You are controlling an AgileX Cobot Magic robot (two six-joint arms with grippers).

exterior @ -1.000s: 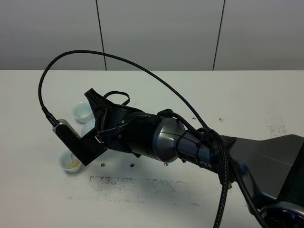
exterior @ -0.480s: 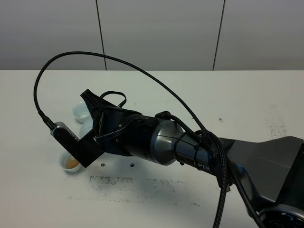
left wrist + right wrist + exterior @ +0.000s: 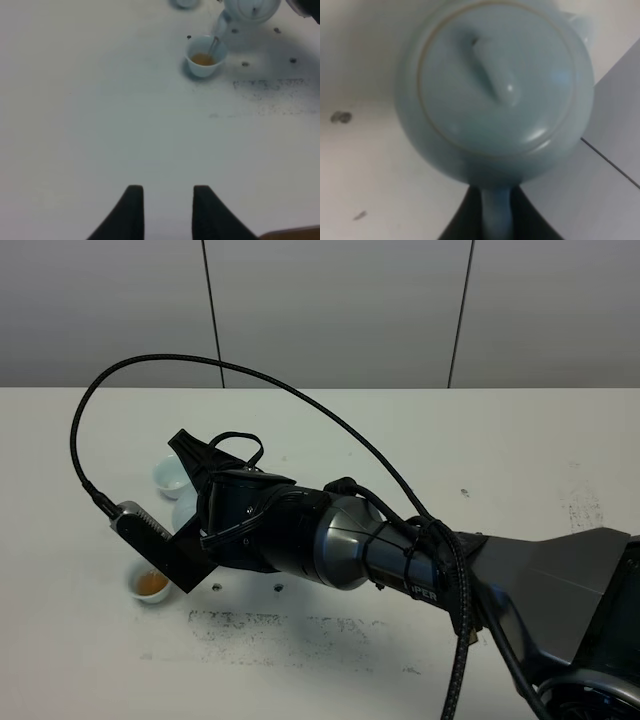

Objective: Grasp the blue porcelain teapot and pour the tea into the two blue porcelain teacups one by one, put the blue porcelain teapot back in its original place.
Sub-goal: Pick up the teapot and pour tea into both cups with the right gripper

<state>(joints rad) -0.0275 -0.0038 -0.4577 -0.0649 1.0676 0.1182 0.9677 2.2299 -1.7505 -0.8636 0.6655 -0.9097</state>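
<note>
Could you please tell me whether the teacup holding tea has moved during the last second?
No. In the exterior high view the teacup keeps its place left of the dark specks on the table.

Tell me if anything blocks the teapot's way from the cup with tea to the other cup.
Nothing visible does. The right claw holds the teapot over the cup with tea; only table lies between that and the other cup.

Your teapot point(image 3: 495, 100) smooth, glossy glaze, teacup point(image 3: 204, 69) equally glazed, table point(image 3: 520, 450) matt white with scuffed grey specks, cable point(image 3: 230, 363) braided black, wrist housing point(image 3: 345, 540) satin grey metal.
</note>
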